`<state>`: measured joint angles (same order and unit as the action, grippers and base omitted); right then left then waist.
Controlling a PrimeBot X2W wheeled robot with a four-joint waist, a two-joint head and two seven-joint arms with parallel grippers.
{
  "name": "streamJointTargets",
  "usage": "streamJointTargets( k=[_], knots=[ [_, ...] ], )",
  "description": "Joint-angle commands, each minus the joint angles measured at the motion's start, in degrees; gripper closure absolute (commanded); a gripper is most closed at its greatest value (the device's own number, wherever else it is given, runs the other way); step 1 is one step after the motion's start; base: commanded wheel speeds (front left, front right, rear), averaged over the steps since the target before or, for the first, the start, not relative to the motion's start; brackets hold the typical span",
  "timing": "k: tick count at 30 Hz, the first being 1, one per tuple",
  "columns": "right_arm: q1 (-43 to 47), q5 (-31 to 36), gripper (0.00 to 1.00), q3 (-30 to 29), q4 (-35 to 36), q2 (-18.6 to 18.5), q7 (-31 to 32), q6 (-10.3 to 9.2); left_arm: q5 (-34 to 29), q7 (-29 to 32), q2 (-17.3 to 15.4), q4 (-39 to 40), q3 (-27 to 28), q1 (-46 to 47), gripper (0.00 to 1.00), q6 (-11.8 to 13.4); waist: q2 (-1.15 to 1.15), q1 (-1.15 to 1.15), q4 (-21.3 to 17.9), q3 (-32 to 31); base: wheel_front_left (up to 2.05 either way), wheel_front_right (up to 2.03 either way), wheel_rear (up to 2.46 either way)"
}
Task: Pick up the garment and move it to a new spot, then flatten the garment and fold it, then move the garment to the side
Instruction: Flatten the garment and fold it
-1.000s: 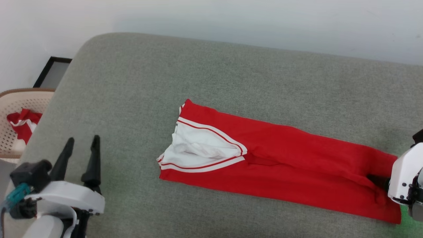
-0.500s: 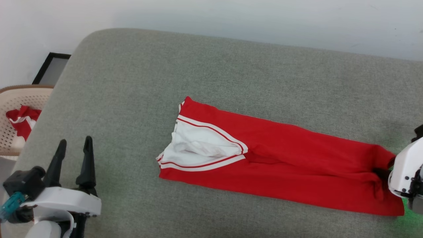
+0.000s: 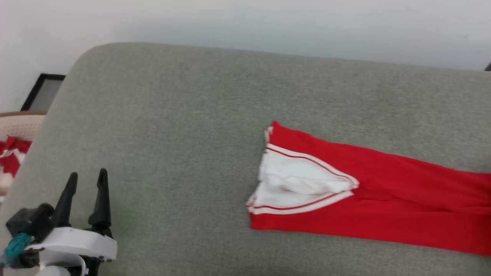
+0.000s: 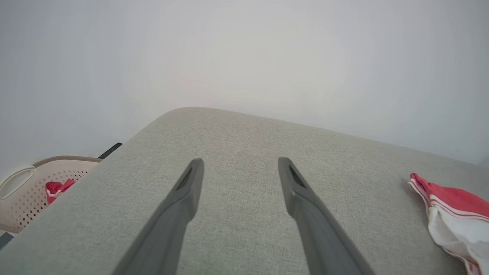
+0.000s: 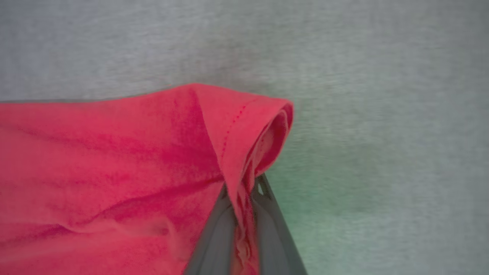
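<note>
Hanging out over the near left corner of the grey fabric-covered table (image 3: 172, 134), the left pincer (image 3: 87, 174) is sitting released, its two dark fingers spread apart and pointing toward the far side, gripping nothing and touching nothing. In its own wrist view, there's just bare grey fabric showing between the tips.

Over on the right, the right pincer (image 5: 243, 183) is clenching down on the garment (image 5: 114, 152). The wrist view is showing both fingers pinched tight on a red hemmed edge, with the cloth bunching between them and curling into a little rolled loop just past the tips. A greenish tint is showing on the table right beside it.

The garment (image 3: 383, 191) itself is lying on the right half of the table as a long folded strip, plain red side up, running off the right edge of the head view and slanting slightly farther away toward its left end. That left end is showing a white sleeve with red-and-white striped trim lying on top.

Off the table's left edge, a pale perforated basket (image 4: 23, 187) is sitting lower down with some red and white cloth (image 4: 57, 188) in it. Farther back, a black frame (image 3: 42, 90) is leaning by the plain white wall (image 3: 245, 23).
</note>
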<state>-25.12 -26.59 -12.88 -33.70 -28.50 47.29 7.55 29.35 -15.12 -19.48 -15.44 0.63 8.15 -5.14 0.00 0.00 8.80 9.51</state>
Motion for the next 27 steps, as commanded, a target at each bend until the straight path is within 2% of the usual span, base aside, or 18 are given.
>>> streamJointTargets(
  k=[1, 5, 9, 14, 20, 23, 27],
  knots=[
    [0.2, 0.8, 1.00, -0.6, -0.6, -0.8, -0.6, -0.12, -0.5, 0.0, 0.2, 0.0, 0.3, -0.4, 0.00, -0.3, 0.00, 0.00, -0.8, -0.4, 0.00, 0.00, 0.00],
    [-1.4, 1.3, 1.00, -0.2, -0.7, -1.1, -0.5, -0.12, -1.3, 0.0, 0.4, -0.4, 0.9, -0.6, 0.00, -0.9, 0.00, 0.00, -2.1, -0.9, 0.00, 0.00, 0.00],
    [-1.4, -1.7, 1.00, 2.4, 3.3, 0.5, 0.5, -0.12, -1.7, 0.0, 0.7, -0.6, 1.3, -1.2, 0.00, -1.1, 0.00, 0.00, -3.1, -1.8, 0.00, 0.00, 0.00],
    [0.4, -8.4, 1.00, 6.1, 13.2, 4.0, 4.7, -0.12, -2.0, 0.0, 1.2, -0.8, 1.5, -1.7, 0.00, -1.4, 0.00, 0.00, -3.5, -2.9, 0.00, 0.00, 0.00],
    [1.1, -11.9, 1.00, 12.0, 24.6, 9.4, 8.7, -0.12, -2.2, 0.0, 1.4, -1.5, 0.8, -1.0, 0.00, -1.7, 0.00, 0.00, -2.5, -3.5, 0.00, 0.00, 0.00],
    [-0.2, -12.3, 1.00, 15.2, 26.8, 12.5, 8.9, -0.12, -2.1, 0.0, 1.7, -1.7, 0.3, -0.1, 0.00, -1.8, 0.00, 0.00, -1.3, -3.4, 0.00, 0.00, 0.00],
    [-2.4, -12.3, 1.00, 19.4, 25.7, 16.8, 7.7, -0.12, -2.2, 0.0, 2.0, -2.6, -1.3, 1.4, 0.00, -2.0, 0.00, 0.00, 0.8, -3.2, 0.00, 0.00, 0.00]
  ],
)
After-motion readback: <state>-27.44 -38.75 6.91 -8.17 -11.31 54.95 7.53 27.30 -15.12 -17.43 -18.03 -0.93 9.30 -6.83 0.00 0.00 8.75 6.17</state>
